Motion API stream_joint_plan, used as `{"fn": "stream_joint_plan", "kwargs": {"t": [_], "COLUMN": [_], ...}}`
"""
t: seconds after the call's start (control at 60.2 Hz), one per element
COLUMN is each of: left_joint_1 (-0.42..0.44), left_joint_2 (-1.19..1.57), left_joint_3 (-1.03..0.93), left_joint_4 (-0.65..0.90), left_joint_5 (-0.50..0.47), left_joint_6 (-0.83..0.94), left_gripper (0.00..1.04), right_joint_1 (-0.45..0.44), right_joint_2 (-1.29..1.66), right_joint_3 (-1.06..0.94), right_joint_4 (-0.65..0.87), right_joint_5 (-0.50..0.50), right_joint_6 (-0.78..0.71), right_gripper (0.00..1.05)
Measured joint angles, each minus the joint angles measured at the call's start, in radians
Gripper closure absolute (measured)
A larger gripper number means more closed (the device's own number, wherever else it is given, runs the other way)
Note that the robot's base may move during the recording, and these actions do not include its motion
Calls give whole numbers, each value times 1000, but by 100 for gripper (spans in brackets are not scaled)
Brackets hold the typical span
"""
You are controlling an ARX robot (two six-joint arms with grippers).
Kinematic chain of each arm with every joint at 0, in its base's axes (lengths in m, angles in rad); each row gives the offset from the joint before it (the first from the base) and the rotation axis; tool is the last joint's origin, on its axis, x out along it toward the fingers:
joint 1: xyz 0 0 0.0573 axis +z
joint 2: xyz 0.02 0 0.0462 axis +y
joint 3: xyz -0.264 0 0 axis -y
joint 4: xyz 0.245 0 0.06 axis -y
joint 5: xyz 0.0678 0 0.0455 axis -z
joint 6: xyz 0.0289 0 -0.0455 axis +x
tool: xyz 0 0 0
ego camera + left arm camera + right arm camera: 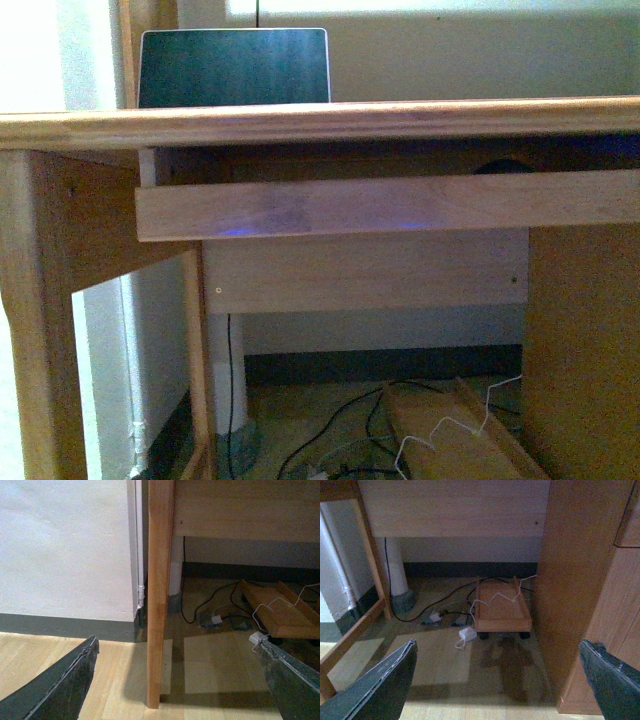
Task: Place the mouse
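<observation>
The mouse [505,166] shows only as a small dark rounded top, peeking above the front rail of the pull-out tray [380,205] under the desk top, toward the right. Neither arm appears in the front view. My left gripper [177,680] is open and holds nothing; it hangs low over the wooden floor, facing the desk leg [159,595]. My right gripper [497,680] is also open and holds nothing, low in front of the space under the desk, next to the right side panel [575,580].
A dark laptop [234,68] stands on the desk top [320,122]. Under the desk lie a small wooden wheeled stand [501,609], cables and a white adapter [467,634]. A white wall [65,545] and a pipe [140,545] are on the left.
</observation>
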Motion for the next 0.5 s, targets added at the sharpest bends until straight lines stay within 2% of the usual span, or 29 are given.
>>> {"fn": "stream_joint_plan", "kwargs": {"t": [0.498], "left_joint_1": [0], "left_joint_2": [0], "left_joint_3": [0], "left_joint_4": [0], "left_joint_5": [0], "left_joint_6": [0], "left_gripper": [8], "right_joint_1": [0], "right_joint_2": [0], "right_joint_3": [0], "right_joint_4": [0], "right_joint_5": [0], "right_joint_6": [0], "right_gripper": [7]}}
